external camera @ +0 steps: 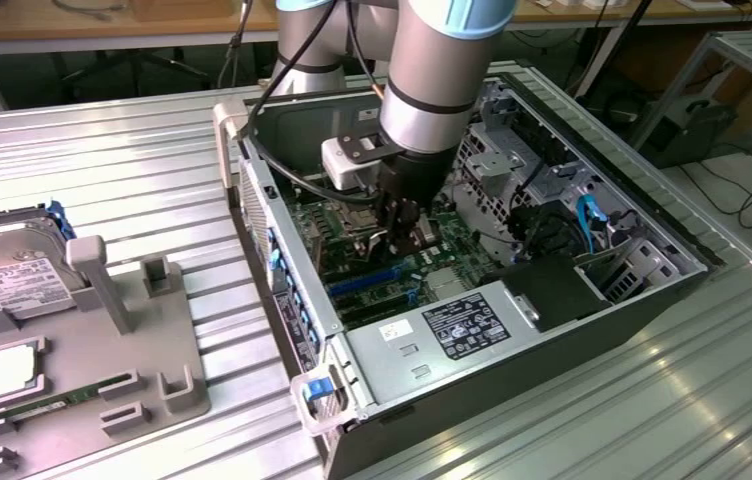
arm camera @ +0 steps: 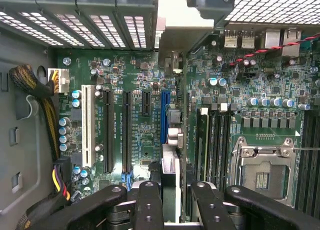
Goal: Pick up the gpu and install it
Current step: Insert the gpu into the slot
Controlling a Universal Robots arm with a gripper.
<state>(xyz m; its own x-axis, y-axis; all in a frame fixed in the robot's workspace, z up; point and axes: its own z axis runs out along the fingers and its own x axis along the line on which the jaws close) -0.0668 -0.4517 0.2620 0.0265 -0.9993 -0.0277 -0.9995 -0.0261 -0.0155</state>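
Arm reaches down into the open computer case [external camera: 643, 300], which lies on its side on the ribbed metal table [external camera: 123, 150]. Gripper [external camera: 400, 243] hangs low over the motherboard [external camera: 363, 225], just above the blue slots [external camera: 373, 285].

Wrist view: the two black fingers [arm camera: 150, 202] are drawn close together around a thin upright card seen edge-on, the gpu [arm camera: 170, 182]. It appears clamped between them, though the contact itself is partly hidden behind the finger bodies, so the grasp is likely rather than certain. The card's lower edge sits over the board beside the blue slot [arm camera: 164, 117], in line with it; whether it is seated in a slot cannot be told from here.

Also on the board in the wrist view: a white slot [arm camera: 88, 125], two long black slots [arm camera: 108, 130], a short black slot [arm camera: 145, 102], the bare processor socket [arm camera: 262, 172] with its metal frame, and a yellow-and-black cable bundle [arm camera: 47, 115] running to a white connector.

Exterior view: power supply [external camera: 450, 335] with a black label at the near end of the case. At the exterior view's left, well apart from the case, a grey fixture tray [external camera: 149, 370] holds a hard drive [external camera: 3, 270] with a white label, a square chip [external camera: 9, 370] and a green memory stick [external camera: 63, 400].
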